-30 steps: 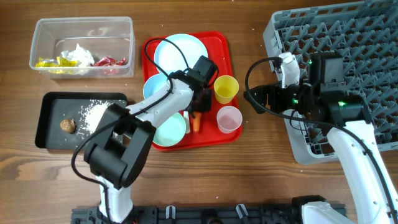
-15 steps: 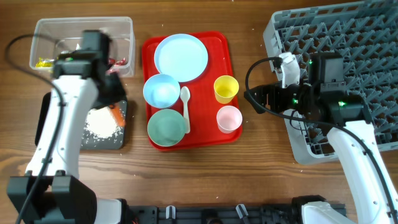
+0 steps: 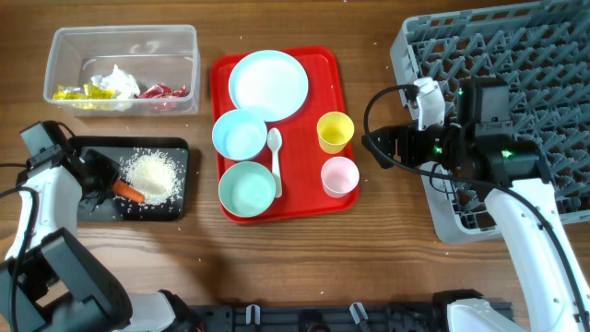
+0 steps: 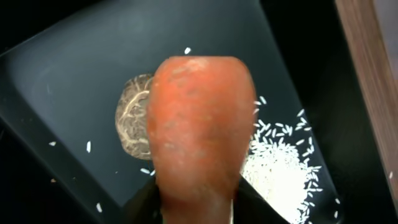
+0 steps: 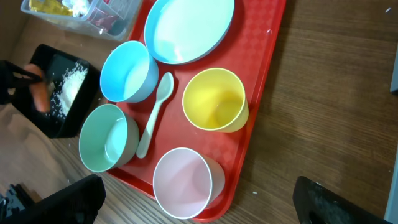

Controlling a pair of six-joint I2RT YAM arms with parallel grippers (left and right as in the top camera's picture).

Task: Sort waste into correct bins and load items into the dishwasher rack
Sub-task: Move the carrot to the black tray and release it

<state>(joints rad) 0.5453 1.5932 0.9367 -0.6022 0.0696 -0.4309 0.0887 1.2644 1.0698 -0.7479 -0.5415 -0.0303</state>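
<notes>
My left gripper (image 3: 109,181) is opening to let go of the orange carrot (image 3: 127,192) low over the black tray (image 3: 138,142). In the left wrist view the carrot (image 4: 202,124) hangs above the brown lump (image 4: 132,127), with loose rice (image 4: 280,168) beside it. The clear tub (image 3: 55,65) holds yellow and red wrappers and tissue. My right gripper (image 3: 387,148) is open and empty, right of the red tray and beside the yellow and pink cups (image 5: 183,183). The dishwasher rack (image 3: 516,55) stands at the right.
The red tray (image 3: 323,65) carries the plate (image 3: 268,85), a blue bowl (image 3: 240,135), a green bowl (image 3: 247,189), the white spoon (image 3: 275,157), the yellow cup (image 3: 335,131) and the pink cup (image 3: 339,175). Bare wood lies along the front.
My left arm has swung from the red tray to the left, carrying the carrot over the black tray. The right arm has not moved.
</notes>
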